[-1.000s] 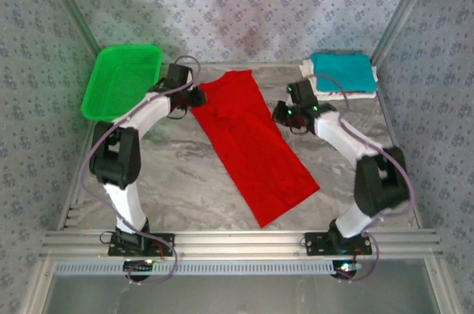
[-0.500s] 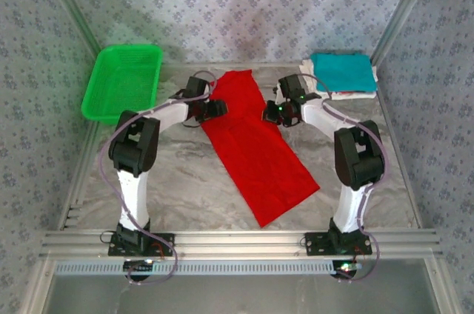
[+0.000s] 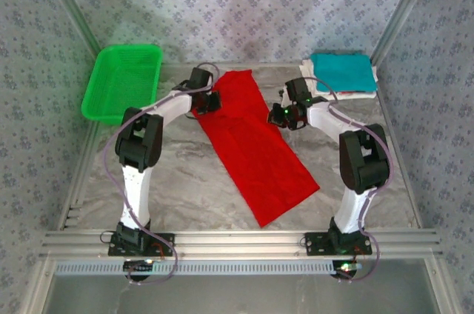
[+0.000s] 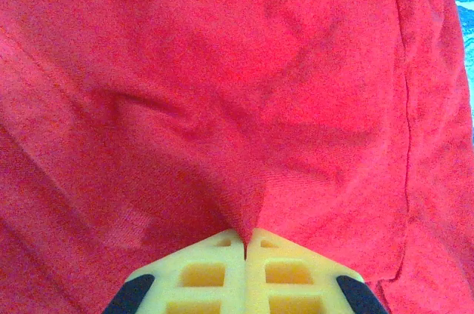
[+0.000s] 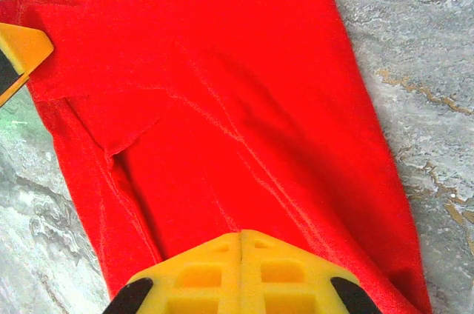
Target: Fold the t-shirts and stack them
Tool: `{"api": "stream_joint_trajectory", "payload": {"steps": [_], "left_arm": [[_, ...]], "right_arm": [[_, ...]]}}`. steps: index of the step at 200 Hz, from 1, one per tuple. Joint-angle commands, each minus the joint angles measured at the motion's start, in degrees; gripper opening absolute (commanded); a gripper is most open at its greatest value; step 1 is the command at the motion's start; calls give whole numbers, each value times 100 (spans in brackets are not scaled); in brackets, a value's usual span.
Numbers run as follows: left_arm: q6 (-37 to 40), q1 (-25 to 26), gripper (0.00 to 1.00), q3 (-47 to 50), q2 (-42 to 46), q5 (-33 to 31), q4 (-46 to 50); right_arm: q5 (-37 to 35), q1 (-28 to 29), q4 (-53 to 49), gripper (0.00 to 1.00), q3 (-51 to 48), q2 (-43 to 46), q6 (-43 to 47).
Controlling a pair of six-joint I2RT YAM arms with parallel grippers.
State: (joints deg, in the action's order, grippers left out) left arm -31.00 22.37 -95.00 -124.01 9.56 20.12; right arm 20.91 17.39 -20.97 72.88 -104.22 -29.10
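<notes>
Risks first. Left gripper (image 4: 246,244) is pinching a small peak of the bright red cloth t-shirt (image 3: 255,152), near the shirt's upper left edge in the top view. We are judging that pinch as thin: if it is catching one layer only, a lift is going to peel the fold open instead of carrying it.

Right gripper (image 5: 241,244) is sitting with jaws together over the shirt's right-hand edge. We are not seeing cloth bunched at its tips, so we cannot tell whether it is holding anything. If only one side is gripping, a pull is likely going to skew the shirt and drag it across the grey marbled tabletop (image 3: 178,173).

Shirt state: it is lying flat as a long narrow band, running from upper centre to lower right of centre in the top view. Creases are radiating from the left pinch, and a seam is running down the right of the left wrist view.

The folded teal t-shirt (image 3: 341,71) is resting on the whitish t-shirt (image 3: 346,95) at upper right, well apart from the red one. The green plastic mesh basket (image 3: 124,49) is sitting at upper left.
</notes>
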Motion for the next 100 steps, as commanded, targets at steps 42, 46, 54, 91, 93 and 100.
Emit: {"api": "stream_joint_trajectory", "payload": {"steps": [42, 46, 54, 91, 93, 100], "left_arm": [[884, 396, 1, -1641, 19, -1587, 2911], [927, 415, 4, -1821, -5, -1656, 3031], [993, 450, 18, -2027, -69, -1739, 3297], [1076, 557, 47, -1977, 111, -1761, 3675], [1067, 558, 47, -1906, 172, -1746, 3633], [1037, 549, 47, -1611, 407, -1645, 3379]], "right_arm": [[148, -127, 19, 8, -20, 122, -19], [155, -134, 25, 8, -22, 113, -22], [171, -145, 42, 9, -23, 96, -26], [277, -188, 43, 9, 8, 1, 0], [281, -191, 41, 9, 20, -1, 1], [299, -200, 38, 9, 32, -17, 13]]}}
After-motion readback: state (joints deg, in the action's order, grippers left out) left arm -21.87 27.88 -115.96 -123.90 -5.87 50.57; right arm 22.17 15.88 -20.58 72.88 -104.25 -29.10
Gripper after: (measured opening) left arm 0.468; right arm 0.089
